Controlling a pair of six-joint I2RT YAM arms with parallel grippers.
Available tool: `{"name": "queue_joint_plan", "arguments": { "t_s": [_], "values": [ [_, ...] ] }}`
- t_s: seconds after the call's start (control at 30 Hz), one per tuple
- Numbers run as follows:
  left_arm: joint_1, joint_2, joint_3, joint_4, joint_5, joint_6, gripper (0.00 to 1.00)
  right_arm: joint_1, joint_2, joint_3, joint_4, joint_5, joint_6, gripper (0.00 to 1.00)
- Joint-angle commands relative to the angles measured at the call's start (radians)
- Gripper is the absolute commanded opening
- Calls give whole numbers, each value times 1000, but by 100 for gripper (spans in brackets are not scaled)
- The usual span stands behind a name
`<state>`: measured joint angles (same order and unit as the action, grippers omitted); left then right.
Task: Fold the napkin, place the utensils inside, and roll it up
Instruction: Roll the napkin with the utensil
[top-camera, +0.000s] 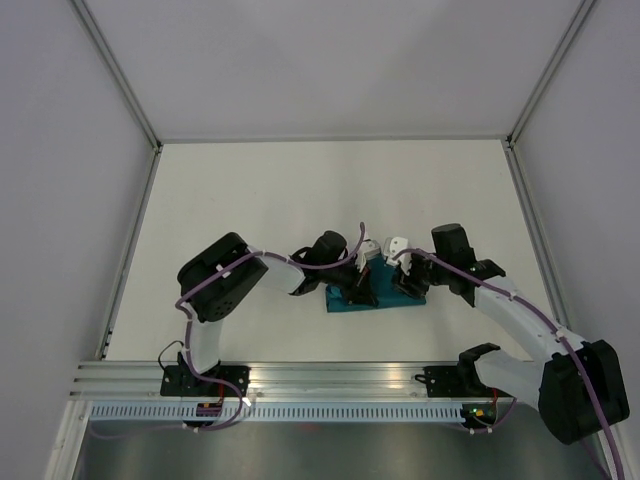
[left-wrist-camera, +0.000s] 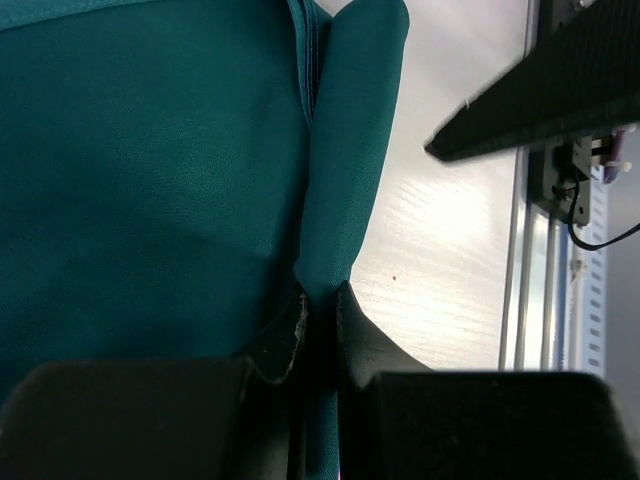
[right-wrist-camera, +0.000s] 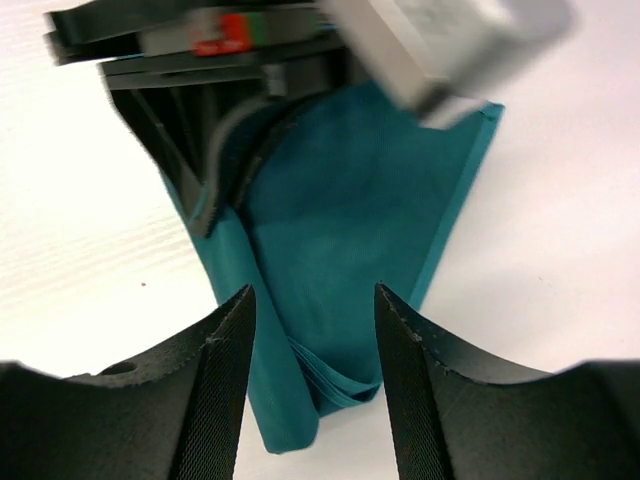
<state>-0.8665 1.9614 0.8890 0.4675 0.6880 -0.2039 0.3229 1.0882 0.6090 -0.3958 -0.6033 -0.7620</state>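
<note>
The teal napkin (top-camera: 378, 298) lies broad, with only its near edge folded over, near the table's front middle. My left gripper (top-camera: 360, 284) is on its left part. In the left wrist view the left gripper (left-wrist-camera: 320, 298) is shut on a raised fold of the napkin (left-wrist-camera: 150, 180). My right gripper (top-camera: 407, 284) is at the fold's right end. In the right wrist view it (right-wrist-camera: 315, 305) is open, its jaws straddling the napkin's (right-wrist-camera: 350, 230) layered end without touching it. The left gripper's fingers (right-wrist-camera: 215, 170) show there pinching the cloth. No utensils are in view.
An aluminium rail (top-camera: 330, 375) runs along the table's near edge and also shows in the left wrist view (left-wrist-camera: 535, 290). White walls enclose the table on three sides. A dark part of the right arm (left-wrist-camera: 540, 90) hangs close to the left gripper.
</note>
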Motion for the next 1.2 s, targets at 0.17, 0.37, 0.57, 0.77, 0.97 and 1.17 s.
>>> {"name": "queue_joint_plan", "arguments": {
  "t_s": [0.17, 0.37, 0.57, 0.77, 0.97, 1.17],
  "values": [
    [49, 135, 79, -291, 77, -104, 2, 169, -39, -104, 51, 69, -92, 58],
    [76, 188, 108, -333, 131, -157, 2, 237, -24, -149, 121, 146, -128, 58],
    [93, 229, 137, -361, 179, -183, 2, 281, -2, -179, 182, 183, -135, 59],
    [100, 254, 156, -377, 189, -187, 2, 314, 18, -203, 247, 214, -129, 60],
    [103, 266, 162, -382, 197, -189, 2, 344, 61, -199, 267, 220, -123, 60],
    [106, 277, 171, -389, 219, -189, 2, 370, 111, -193, 275, 229, -123, 59]
  ]
}}
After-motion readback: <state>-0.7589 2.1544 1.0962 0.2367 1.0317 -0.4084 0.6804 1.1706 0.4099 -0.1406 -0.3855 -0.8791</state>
